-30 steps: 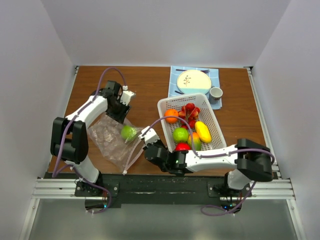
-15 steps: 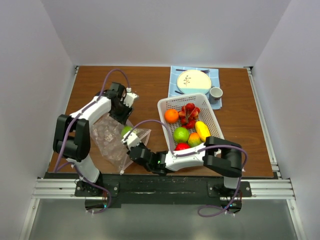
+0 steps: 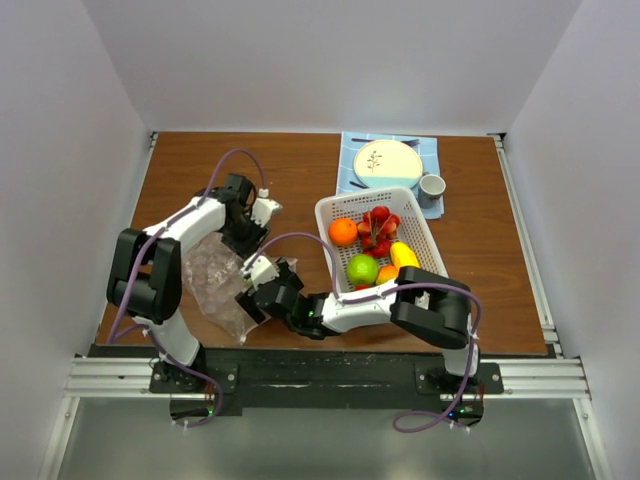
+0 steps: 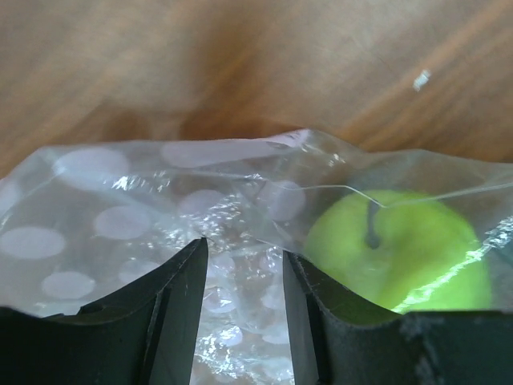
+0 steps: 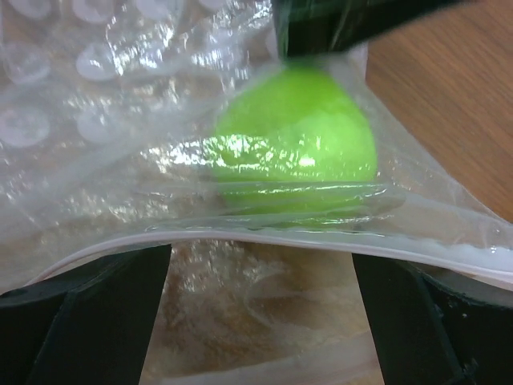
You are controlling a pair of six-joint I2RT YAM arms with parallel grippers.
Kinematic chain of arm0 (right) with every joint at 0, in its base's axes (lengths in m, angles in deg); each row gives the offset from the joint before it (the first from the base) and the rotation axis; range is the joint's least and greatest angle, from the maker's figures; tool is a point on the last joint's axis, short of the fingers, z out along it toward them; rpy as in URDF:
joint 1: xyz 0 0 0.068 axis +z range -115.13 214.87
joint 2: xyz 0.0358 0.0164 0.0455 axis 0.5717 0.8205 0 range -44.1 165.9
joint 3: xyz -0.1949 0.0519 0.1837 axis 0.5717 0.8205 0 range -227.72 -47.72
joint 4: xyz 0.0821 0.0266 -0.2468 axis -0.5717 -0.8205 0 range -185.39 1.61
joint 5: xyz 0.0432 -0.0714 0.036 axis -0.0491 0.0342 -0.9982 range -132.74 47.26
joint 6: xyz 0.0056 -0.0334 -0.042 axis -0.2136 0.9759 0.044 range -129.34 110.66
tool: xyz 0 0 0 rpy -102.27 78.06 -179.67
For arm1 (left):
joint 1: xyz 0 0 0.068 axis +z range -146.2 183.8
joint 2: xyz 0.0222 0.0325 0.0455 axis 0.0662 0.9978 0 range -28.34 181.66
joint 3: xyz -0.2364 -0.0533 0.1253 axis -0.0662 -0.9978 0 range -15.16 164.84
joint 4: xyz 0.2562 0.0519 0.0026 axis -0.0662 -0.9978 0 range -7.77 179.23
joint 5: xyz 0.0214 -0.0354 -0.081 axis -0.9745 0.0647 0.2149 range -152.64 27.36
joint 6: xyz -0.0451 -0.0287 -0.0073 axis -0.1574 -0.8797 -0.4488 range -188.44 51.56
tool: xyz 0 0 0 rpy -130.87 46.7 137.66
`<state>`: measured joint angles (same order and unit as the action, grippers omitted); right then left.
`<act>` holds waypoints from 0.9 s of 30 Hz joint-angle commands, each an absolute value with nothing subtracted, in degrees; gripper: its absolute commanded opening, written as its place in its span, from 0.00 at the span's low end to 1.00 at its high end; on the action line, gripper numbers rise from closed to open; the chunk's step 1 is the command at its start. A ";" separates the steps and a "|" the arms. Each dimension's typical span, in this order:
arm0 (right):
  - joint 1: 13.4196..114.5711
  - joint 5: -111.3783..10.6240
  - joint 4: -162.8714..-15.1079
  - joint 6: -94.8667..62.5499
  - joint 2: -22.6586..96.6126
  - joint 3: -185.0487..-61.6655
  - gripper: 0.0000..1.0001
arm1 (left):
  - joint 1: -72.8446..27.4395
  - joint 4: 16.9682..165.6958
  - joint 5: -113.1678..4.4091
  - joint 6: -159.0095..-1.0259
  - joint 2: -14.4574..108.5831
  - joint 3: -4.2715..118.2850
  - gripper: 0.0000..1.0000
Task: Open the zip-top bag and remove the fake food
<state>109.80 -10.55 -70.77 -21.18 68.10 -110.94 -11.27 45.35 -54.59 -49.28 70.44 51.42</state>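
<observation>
The clear zip-top bag (image 3: pixel 208 275) lies at the table's left. One green fake fruit (image 5: pixel 296 144) is inside it, seen also through the plastic in the left wrist view (image 4: pixel 401 249). My left gripper (image 3: pixel 252 228) is at the bag's far edge, its jaws (image 4: pixel 243 257) part open over the plastic. My right gripper (image 3: pixel 258 290) is at the bag's mouth, wide open (image 5: pixel 260 265), with the white zip rim (image 5: pixel 240 237) running across both fingers and the green fruit just beyond. From above, the right gripper hides that fruit.
A white perforated basket (image 3: pixel 425 240) at centre right holds an orange (image 3: pixel 343 231), a green fruit (image 3: pixel 362 268), strawberries (image 3: pixel 378 225) and a lemon (image 3: pixel 403 255). Behind it, a plate (image 3: pixel 387 160) and cup (image 3: pixel 432 185) sit on a blue mat.
My right gripper has moved left from beside the basket to the bag's mouth and gone from shut to wide open. The left gripper has shifted slightly right with the bag's edge.
</observation>
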 commanded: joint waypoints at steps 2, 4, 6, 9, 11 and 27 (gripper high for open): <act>109.58 -9.08 -68.97 -22.18 68.92 -114.52 0.99 | -13.34 41.07 -49.38 -45.94 67.55 48.91 0.47; 109.31 -8.90 -69.23 -22.18 69.45 -115.13 0.99 | -13.60 40.10 -48.14 -44.71 67.02 47.86 0.46; 109.14 -8.90 -69.41 -22.09 69.54 -115.49 0.99 | -13.69 38.61 -46.30 -43.40 66.67 47.33 0.45; 108.87 -8.90 -69.76 -22.26 69.98 -115.66 0.99 | -13.69 37.73 -45.41 -42.43 65.88 46.36 0.45; 108.70 -9.07 -69.85 -22.44 70.24 -115.49 0.99 | -13.69 37.55 -45.06 -42.25 65.26 45.75 0.45; 108.87 -8.37 -71.34 -22.44 51.56 -102.93 0.08 | -11.59 44.75 -59.38 -45.94 69.21 42.84 0.47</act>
